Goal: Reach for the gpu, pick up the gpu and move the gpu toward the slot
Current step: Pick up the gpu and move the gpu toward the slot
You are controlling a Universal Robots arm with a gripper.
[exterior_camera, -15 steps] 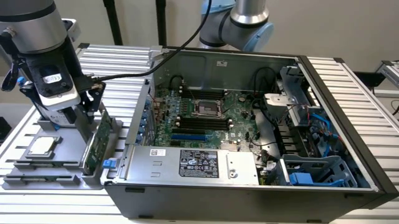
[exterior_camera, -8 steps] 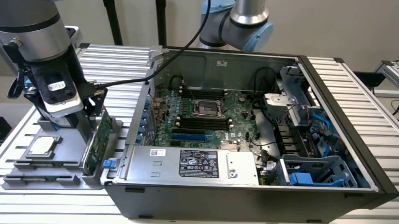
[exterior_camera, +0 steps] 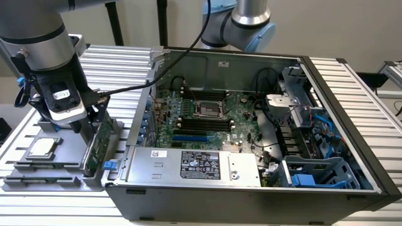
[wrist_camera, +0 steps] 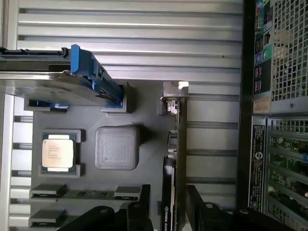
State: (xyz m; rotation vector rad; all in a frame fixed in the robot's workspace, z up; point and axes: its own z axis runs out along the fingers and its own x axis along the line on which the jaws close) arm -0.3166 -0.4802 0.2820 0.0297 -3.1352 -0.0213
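The gpu [exterior_camera: 99, 143] is a thin green card standing on edge in the grey fixture [exterior_camera: 37, 181], just outside the open computer case at the exterior view's left. In the wrist view the gpu [wrist_camera: 181, 144] is seen edge-on, with its silver bracket [wrist_camera: 174, 96] at the far end. My gripper [exterior_camera: 91, 123] is lowered over the card's top edge. It is open [wrist_camera: 169, 214]: one dark finger [wrist_camera: 138, 214] stands on each side of the card, with a small gap on one side. The blue slot [exterior_camera: 188, 139] lies on the motherboard [exterior_camera: 207, 115] inside the case.
The fixture [wrist_camera: 144, 120] also holds a square silver processor chip [wrist_camera: 57, 155], a grey block [wrist_camera: 117, 147], memory sticks [wrist_camera: 86, 192] and a silver hard drive with a blue frame [wrist_camera: 72, 77]. The case wall [exterior_camera: 141, 117] rises right beside the gpu. A second arm [exterior_camera: 251, 23] stands behind the case.
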